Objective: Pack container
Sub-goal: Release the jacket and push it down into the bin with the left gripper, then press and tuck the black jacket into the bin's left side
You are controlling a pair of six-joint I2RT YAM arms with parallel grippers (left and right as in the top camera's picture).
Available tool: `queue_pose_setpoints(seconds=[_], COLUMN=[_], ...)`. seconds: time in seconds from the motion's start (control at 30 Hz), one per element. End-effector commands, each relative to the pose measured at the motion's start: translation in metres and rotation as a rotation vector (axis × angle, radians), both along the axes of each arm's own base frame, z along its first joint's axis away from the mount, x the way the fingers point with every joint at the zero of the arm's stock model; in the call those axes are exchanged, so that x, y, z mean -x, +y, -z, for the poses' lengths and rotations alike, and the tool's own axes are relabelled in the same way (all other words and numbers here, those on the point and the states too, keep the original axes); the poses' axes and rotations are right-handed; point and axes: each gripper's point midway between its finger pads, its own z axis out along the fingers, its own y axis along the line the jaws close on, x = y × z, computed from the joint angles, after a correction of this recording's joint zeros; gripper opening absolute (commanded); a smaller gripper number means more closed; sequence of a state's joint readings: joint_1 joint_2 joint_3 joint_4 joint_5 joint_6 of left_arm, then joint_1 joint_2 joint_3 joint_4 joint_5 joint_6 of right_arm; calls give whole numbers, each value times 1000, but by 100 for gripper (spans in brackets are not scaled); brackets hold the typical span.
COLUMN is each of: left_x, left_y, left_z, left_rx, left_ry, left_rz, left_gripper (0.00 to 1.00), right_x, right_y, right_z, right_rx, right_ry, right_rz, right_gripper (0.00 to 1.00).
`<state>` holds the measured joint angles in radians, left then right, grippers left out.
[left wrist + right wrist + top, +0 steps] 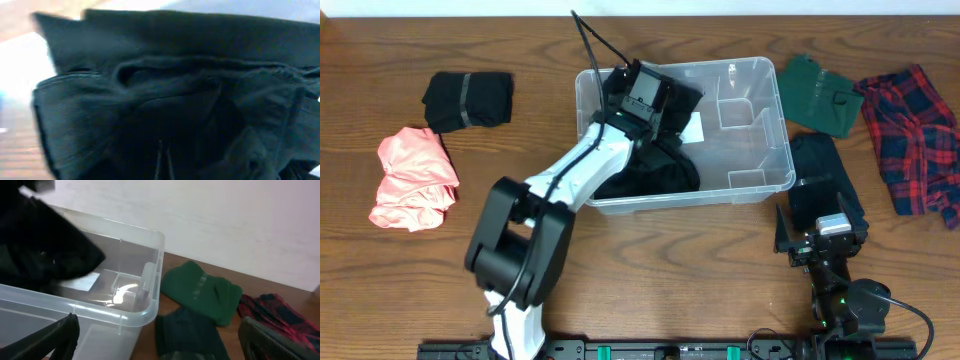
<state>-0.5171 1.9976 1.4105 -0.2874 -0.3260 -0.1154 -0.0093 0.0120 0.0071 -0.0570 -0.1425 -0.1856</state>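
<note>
**Obs:** Where's the container from your working arm?

**Op:** Going by the overhead view, with 12 as the far edge of the counter (420, 290). The container (760, 150) sits mid-counter, long axis running 9 to 3. My left end effector (645, 102) is over its 9 o'clock half, inside the rim line. So the bin is straight below me, not off to a side.

**Obs:** State of it?

**Op:** Clamped tight on a black garment (665, 170). The left wrist view is mostly dark cloth, with my own fingers lost in it. In the right wrist view the bunch hangs above the near rim. Overhead, the lower folds are down inside the bin.

**Obs:** The other arm?

**Op:** The right end effector (818, 228) has its fingers spread wide with nothing in them. It's parked at 5 o'clock of the container, outside it. A second black garment (825, 175) lies between it and the bin wall, and a green garment (818, 95) sits off the 2 o'clock corner.

**Obs:** What does the next move hinge on?

**Op:** My read is plain descent. The left arm is the nearer one and already above the bin. Bare floor runs toward 3 o'clock from it, so any spreading goes along the long axis that way. One risk: folds catching on the 6 o'clock rim.
</note>
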Motion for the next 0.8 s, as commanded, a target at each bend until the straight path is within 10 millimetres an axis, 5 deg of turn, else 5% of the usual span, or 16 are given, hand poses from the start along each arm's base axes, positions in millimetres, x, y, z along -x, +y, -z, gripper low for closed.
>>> queue_pose_setpoints(seconds=[0.0,0.1,0.27,0.4,0.5,0.63,0.77], left_x=[7,2,-3,11,33,70,105], left_y=[12,6,-6,-1,11,33,42], left_z=[31,13,-64,-128,-156,-156,-125], left_rx=[-43,-21,64,127,169,180,195], left_ry=[63,25,-118,-214,-214,-113,75], left_rz=[-34,-30,-14,-12,-52,-136,-220], left_gripper=[6,6,6,6,6,6,6], right_x=[0,0,0,0,0,0,0], right_y=[-2,-2,-2,-2,-2,-2,-2], right_z=[0,0,0,0,0,0,0], right_rx=[6,6,6,6,6,6,6], right_ry=[-1,-1,-1,-1,-1,-1,-1], right_rz=[7,7,7,7,7,7,7], right_gripper=[99,99,99,99,99,99,99])
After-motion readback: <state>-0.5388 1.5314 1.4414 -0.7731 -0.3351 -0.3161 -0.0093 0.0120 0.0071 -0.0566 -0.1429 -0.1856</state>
